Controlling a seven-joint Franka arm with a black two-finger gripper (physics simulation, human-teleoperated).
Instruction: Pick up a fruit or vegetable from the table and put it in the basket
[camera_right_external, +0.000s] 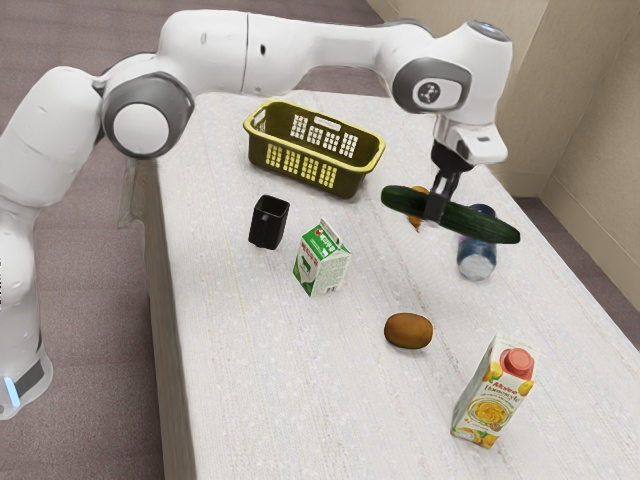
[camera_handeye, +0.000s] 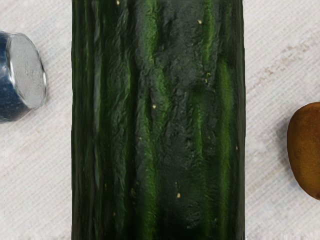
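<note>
My gripper (camera_right_external: 437, 203) is shut on a long dark green cucumber (camera_right_external: 478, 223), held near its middle and raised over the table in the exterior view. In the wrist view the cucumber (camera_handeye: 159, 120) runs large and close beneath the hand. The yellow-green basket (camera_right_external: 313, 169) stands toward the table's far end, apart from the cucumber. A brown kiwi (camera_right_external: 408, 331) lies on the table, and the same kiwi (camera_handeye: 306, 150) shows beside the cucumber in the wrist view. An orange item (camera_right_external: 417, 226), partly hidden behind the cucumber, cannot be clearly identified.
Beyond the cucumber lies a blue can (camera_right_external: 478, 258), also in the wrist view as a can (camera_handeye: 25, 75) with a silver end. A black cup (camera_right_external: 269, 222) and a green-white carton (camera_right_external: 322, 262) stand near the basket. A juice carton (camera_right_external: 492, 395) stands nearest the exterior camera.
</note>
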